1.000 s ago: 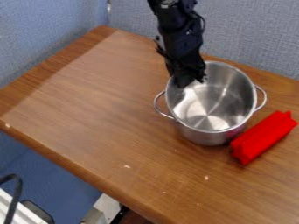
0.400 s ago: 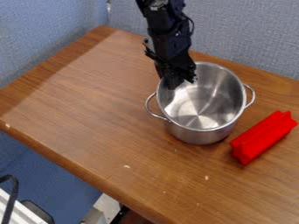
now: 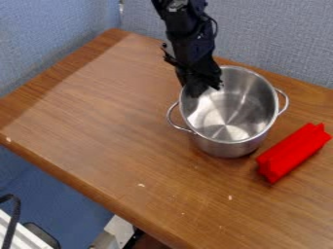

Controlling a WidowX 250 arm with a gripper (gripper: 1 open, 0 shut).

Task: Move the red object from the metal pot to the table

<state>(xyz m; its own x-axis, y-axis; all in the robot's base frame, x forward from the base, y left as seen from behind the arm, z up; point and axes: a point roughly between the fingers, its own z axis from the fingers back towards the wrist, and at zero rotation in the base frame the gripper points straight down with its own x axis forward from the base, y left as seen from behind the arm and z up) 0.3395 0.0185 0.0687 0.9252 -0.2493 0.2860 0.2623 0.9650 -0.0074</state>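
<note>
While the red object (image 3: 291,154) lay on the counter (image 3: 92,107) just beside the metal pot (image 3: 232,115), end effector (image 3: 201,82) clamped narrow on the pot's far-left rim.

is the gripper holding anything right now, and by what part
The gripper has its jaws shut on the metal pot, at the rim on its far-left side.

Arm (image 3: 182,24) cut off at top; table (image 3: 92,117) edges cropped.
</note>
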